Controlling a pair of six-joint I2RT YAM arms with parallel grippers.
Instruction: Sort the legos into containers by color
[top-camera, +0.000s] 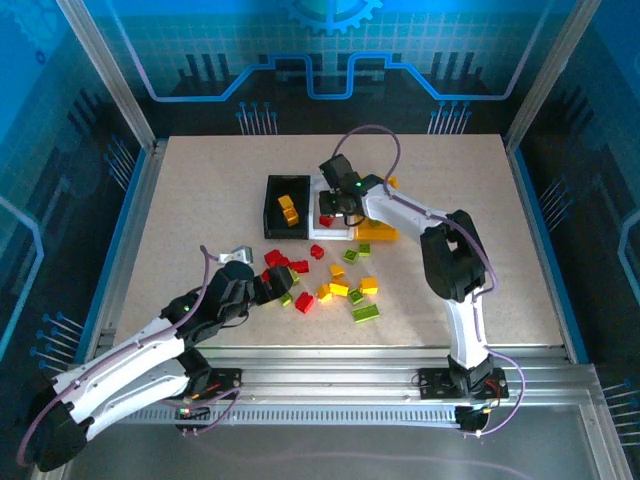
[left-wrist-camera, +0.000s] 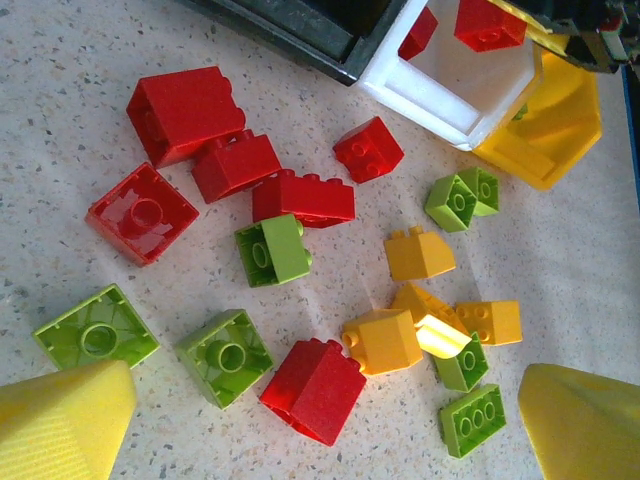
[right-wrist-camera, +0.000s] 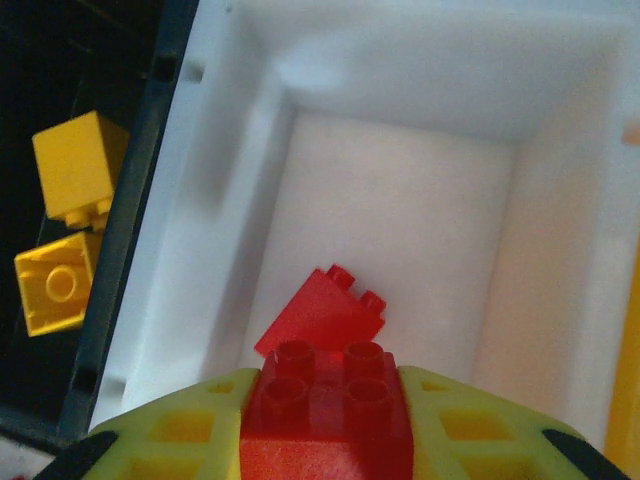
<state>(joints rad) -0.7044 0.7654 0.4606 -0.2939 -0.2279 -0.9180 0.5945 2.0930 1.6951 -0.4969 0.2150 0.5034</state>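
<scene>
My right gripper (right-wrist-camera: 325, 395) is opening to release a red lego (right-wrist-camera: 325, 430) above the white container (right-wrist-camera: 560, 250), where another red lego (right-wrist-camera: 322, 312) lies tilted on the floor. From above, that right gripper (top-camera: 335, 207) hangs over the white container (top-camera: 318, 236), which stands between the black container (top-camera: 271, 207) and the yellow-orange one (top-camera: 383, 233). My left gripper (left-wrist-camera: 320, 430) stands open low over the loose pile. A red lego (left-wrist-camera: 315, 388) lies on the table between its yellow fingers (left-wrist-camera: 65, 420). Red, lime green and yellow-orange legos (top-camera: 335, 283) are scattered in front of the containers.
Two yellow-orange legos (right-wrist-camera: 75, 165) lie in the black container (right-wrist-camera: 150, 200). The left gripper (top-camera: 272, 288) sits at the pile's left edge. Blue-lit walls and metal rails (top-camera: 135, 180) fence the table on all sides.
</scene>
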